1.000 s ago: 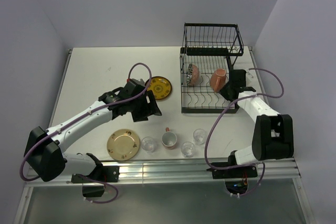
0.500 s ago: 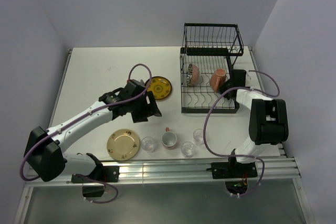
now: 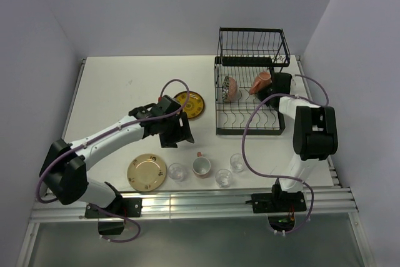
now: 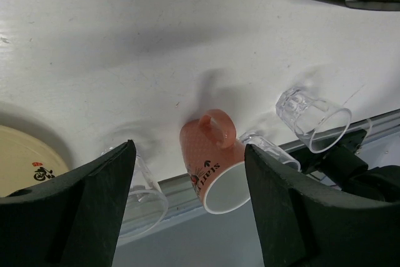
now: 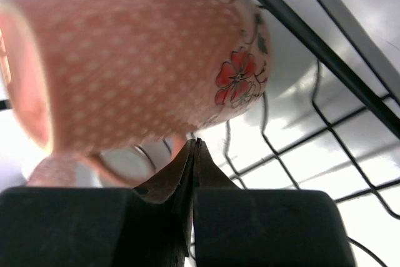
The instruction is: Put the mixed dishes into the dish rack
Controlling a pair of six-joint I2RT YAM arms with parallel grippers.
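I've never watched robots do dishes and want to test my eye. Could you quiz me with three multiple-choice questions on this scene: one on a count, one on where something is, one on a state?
1. How many clear glasses stand on the table?
A one; B three; C five.

2. Where is the dark patterned bowl?
A on the table; B in the dish rack; C inside a drawer.

3. How does the left gripper stand?
A open, gripping nothing; B shut on a glass; C shut with nothing in it.

Answers:
1 B: the top view shows three glasses near the table's front edge.
2 B: the bowl leans on its side in the rack's lower level.
3 A: the left wrist view shows its fingers wide apart above the table, holding nothing.
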